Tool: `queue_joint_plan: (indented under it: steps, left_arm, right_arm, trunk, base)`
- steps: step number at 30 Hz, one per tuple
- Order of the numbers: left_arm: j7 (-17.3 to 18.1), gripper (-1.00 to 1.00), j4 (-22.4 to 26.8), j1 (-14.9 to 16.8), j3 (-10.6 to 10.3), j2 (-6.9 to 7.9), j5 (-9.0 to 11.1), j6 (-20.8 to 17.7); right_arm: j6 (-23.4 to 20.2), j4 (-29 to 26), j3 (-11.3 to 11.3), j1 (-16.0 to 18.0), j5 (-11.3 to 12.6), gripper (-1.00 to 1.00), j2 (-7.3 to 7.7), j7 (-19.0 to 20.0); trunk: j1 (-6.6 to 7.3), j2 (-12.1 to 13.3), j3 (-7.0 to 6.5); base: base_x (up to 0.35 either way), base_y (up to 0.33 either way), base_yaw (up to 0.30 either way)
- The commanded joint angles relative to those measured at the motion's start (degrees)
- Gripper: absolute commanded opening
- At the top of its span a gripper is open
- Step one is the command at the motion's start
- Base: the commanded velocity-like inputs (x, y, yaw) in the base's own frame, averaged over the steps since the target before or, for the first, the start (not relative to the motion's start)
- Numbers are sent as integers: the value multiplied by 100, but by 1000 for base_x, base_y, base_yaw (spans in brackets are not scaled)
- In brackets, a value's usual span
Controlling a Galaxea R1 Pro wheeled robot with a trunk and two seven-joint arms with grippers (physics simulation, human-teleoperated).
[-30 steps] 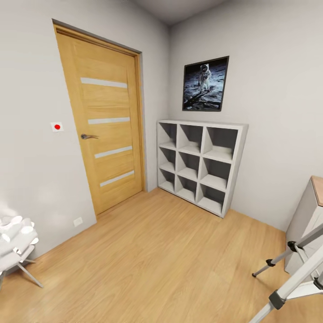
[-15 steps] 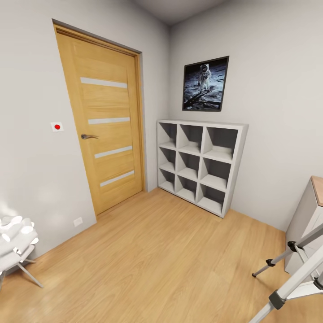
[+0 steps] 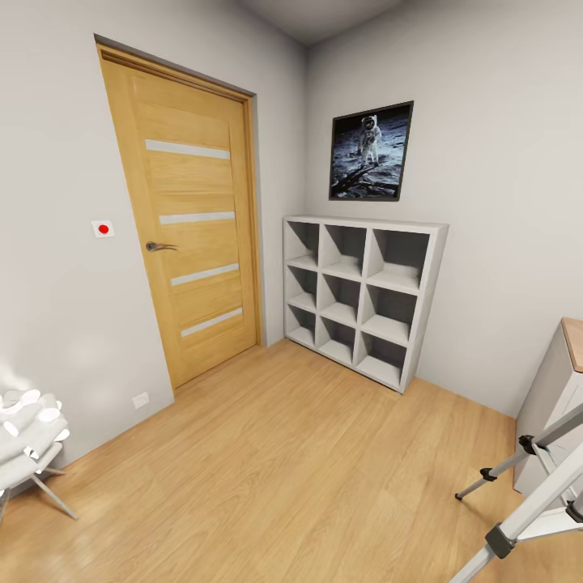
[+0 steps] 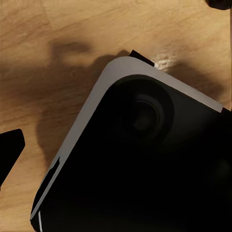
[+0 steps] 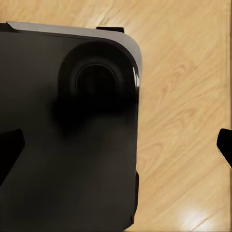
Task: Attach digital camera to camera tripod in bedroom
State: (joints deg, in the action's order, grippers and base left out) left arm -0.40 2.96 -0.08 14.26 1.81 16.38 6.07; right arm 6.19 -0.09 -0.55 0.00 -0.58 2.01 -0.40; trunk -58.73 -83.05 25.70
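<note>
Two silver legs of the camera tripod (image 3: 530,508), with black joints, reach into the bottom right corner of the head view; its head is cut off by the frame. The digital camera is out of view. In the right wrist view my right gripper (image 5: 116,147) is open, its black fingertips (image 5: 9,150) far apart with nothing between them. My left gripper (image 4: 116,150) is open too: one black fingertip (image 4: 10,149) shows at the picture's edge, and the other is lost against a dark body.
The bedroom has an oak door (image 3: 190,219) on the left wall, a white nine-cube shelf (image 3: 360,295) under an astronaut poster (image 3: 371,151), and a wood-topped desk (image 3: 559,389) beside the tripod. A white chair (image 3: 28,445) stands at the left. Below both grippers lies a black, grey-rimmed body (image 5: 67,125) over wood floor (image 3: 283,470).
</note>
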Motion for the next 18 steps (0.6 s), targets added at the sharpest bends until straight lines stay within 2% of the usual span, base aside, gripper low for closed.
queue_joint_plan:
  steps: [1,6,12,14,15,18]
  left_arm:
    - [-4,100,51,-1,-15,4,43,7]
    - [-5,100,506,-1,-26,31,46,-48]
    - [2,100,1305,-1,-27,82,61,-275]
    - [6,100,1600,-1,-28,92,63,-478]
    - [4,100,1917,-1,-28,98,64,-746]
    - [-6,100,2433,-1,-28,104,61,-1236]
  right_arm:
    - [17,-8,-2,0,-8,100,17,-6]
    - [-40,-278,15,20,-6,100,92,-51]
    - [-335,-1145,39,56,18,100,172,-211]
    - [-497,-1447,51,61,31,100,183,-276]
    - [-617,-1719,59,68,41,100,190,-335]
    - [-716,-2036,69,85,53,100,193,-405]
  trunk:
    - [0,-2,4]
    - [0,-2,4]
    - [0,-2,4]
    - [0,-2,4]
    - [0,-2,4]
    - [0,-2,4]
  base:
    - [0,0,0]
    - [0,0,0]
    - [0,0,0]
    - [0,0,0]
    - [0,0,0]
    - [0,0,0]
